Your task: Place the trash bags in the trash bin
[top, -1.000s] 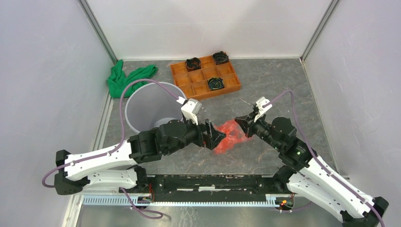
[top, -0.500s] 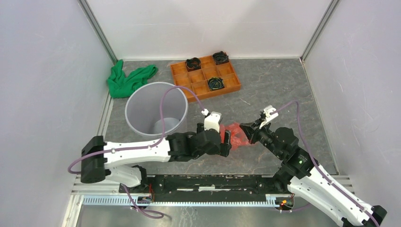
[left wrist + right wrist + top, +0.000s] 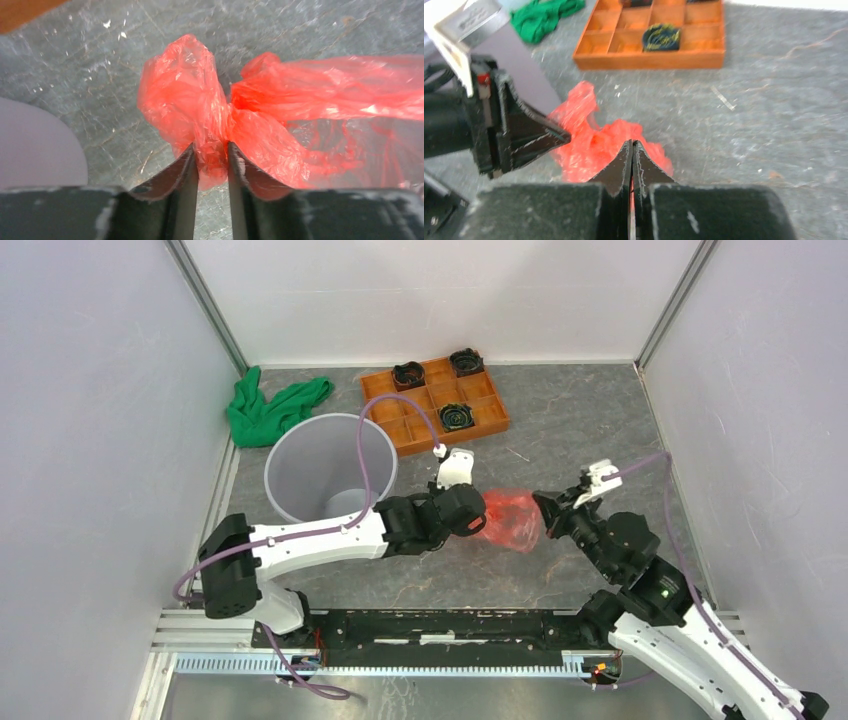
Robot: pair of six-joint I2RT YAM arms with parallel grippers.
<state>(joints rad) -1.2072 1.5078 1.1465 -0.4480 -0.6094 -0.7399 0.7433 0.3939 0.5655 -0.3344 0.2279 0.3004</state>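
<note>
Grey marbled table (image 3: 590, 430), viewed from above. Resting directly on it: the light grey trash bin (image 3: 290, 465) at left, a crumpled green cloth (image 3: 268, 410) behind it, and an orange compartment tray (image 3: 420, 425) toward the rear.

Left arm (image 3: 310, 540) extends rightward, low, toward scene centre; left gripper (image 3: 482, 515) clamped on trash bag (image 3: 512, 520) fold. Right arm (image 3: 650, 585) elbow bent, wrist aimed left; right gripper (image 3: 541, 506) fingers pressed together, pinching opposite bag edge.

A robotics lab test cell: white panel walls (image 3: 440, 290) and aluminium posts (image 3: 205, 305) enclose a grey tabletop (image 3: 590, 420), two arms (image 3: 310, 540) bolted to its rail (image 3: 450, 626).
</note>
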